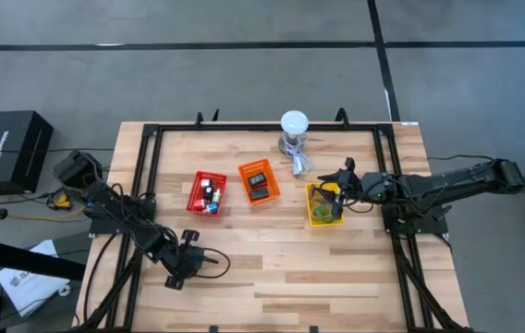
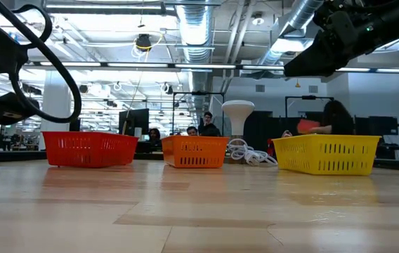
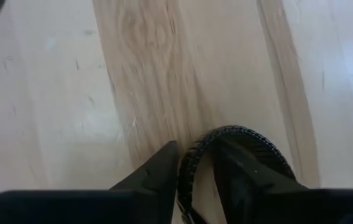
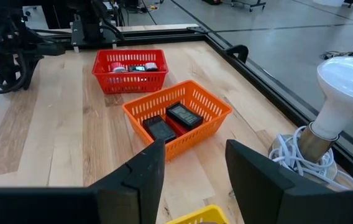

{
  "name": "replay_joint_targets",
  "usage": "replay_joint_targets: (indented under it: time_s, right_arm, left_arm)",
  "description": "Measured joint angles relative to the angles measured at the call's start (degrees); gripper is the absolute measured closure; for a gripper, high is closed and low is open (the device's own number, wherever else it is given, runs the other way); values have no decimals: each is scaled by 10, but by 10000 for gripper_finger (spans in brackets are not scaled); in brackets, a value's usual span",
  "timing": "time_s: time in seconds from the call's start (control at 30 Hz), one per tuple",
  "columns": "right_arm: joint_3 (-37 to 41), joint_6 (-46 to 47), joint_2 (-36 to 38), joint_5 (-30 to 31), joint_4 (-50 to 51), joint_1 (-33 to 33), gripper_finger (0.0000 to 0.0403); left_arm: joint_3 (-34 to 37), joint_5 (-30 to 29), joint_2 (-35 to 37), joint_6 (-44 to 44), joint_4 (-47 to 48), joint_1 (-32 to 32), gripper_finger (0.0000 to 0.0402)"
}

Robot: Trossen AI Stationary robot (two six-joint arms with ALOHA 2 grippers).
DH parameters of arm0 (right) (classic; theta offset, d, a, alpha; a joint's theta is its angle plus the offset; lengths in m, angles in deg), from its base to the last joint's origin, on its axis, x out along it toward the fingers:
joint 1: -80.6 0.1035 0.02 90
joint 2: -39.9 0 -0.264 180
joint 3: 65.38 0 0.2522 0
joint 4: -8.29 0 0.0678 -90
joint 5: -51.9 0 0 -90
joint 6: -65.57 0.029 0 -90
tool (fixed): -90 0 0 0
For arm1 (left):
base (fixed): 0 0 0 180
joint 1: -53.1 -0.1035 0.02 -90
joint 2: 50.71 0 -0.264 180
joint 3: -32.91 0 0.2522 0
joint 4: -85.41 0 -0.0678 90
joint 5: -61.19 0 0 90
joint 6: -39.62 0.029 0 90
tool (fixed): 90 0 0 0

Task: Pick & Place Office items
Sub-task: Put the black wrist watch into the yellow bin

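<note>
Left hand [image 3: 195,180] is sitting low over the near-left part of the bench [image 1: 281,277], well apart from all three baskets. In its wrist view a black band ring [image 3: 235,155] is standing on edge between the two fingers, one finger inside the loop and one outside, fingers still closing on the rim: it is not gripping the ring yet. The ring's plane is running along the fingers, curving away from the wrist over bare wood.

The key relation: the baskets are lying ahead and to the right of this hand, toward the bench's middle. The red basket [image 1: 207,193] is the closest, then the orange basket [image 1: 259,180], then the yellow basket [image 1: 324,204], farthest. The left arm is plainly the one about to take the load; any carry is going forward and inward from here, in my judgement.

Right hand [image 4: 192,165] is hovering above the yellow basket, fingers spread apart with nothing between them. It is looking across at the orange basket, which is holding two black blocks [image 4: 173,121], and at the red basket with small mixed bits inside.

Surface: pale wood planks, black rail frame round the edge. A white-domed lamp [image 1: 294,125] with coiled cable is standing at the far edge. Beyond the bench: open workshop hall, ceiling ducts, people seated at the back.
</note>
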Motion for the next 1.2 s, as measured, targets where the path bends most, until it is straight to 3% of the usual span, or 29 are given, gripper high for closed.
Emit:
replay_joint_targets:
  time_s: [0.47, 0.67, 0.77, 0.97, 1.2]
  right_arm:
    - [-1, 13, -24, 5, -30, -32, 242]
    - [-1, 57, -80, 1, -43, -64, 242]
    - [0, 50, -123, -1, -101, -79, 242]
    - [-30, 16, -207, -142, -209, -93, 242]
    - [-100, 9, -315, -211, -219, -94, 242]
  left_arm:
    - [-37, -96, -2, 0, -11, -2, 391]
    - [-40, -182, -2, 0, -14, -2, 381]
    - [-40, -226, -2, 5, -24, -6, 381]
    - [-40, -295, -1, 82, -75, -27, 393]
    - [-40, -354, -1, 177, -137, -58, 381]
